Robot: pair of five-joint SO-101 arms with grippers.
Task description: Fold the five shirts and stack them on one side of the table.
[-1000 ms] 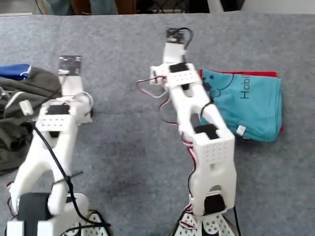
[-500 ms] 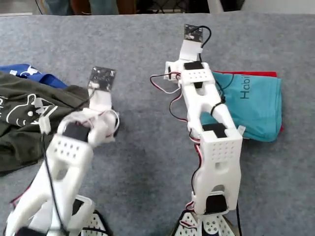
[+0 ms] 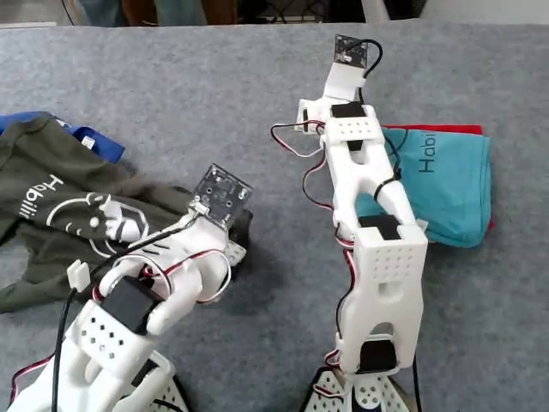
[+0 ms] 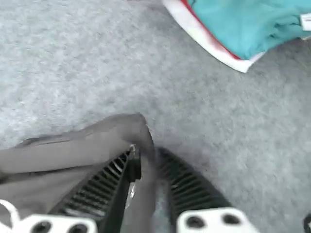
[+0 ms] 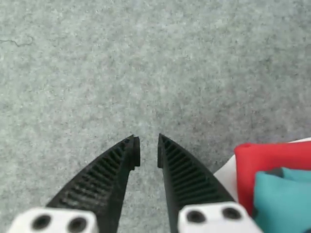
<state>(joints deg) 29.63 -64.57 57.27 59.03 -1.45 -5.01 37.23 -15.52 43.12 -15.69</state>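
A dark olive shirt (image 3: 69, 215) with a white print lies spread at the left, over a blue shirt (image 3: 90, 137). My left gripper (image 4: 146, 150) is opening to let go of a fold of the olive shirt (image 4: 73, 150) near the table's middle, where the gripper (image 3: 243, 236) is partly under its arm. At the right lies a folded stack with a teal shirt (image 3: 446, 184) on top and a red one (image 3: 446, 129) under it. My right gripper (image 5: 148, 145) hovers over bare table beside the stack's red corner (image 5: 272, 155), its fingers a narrow gap apart and holding nothing.
The right arm (image 3: 369, 172) stretches along the stack's left edge toward the far side. Grey carpet-like table (image 3: 214, 94) surrounds everything. The stack (image 4: 243, 19) lies to the right of the left gripper.
The left arm has swung toward the table's middle, pulling the olive shirt along and spreading it. The right arm has shifted a little to the right and farther away.
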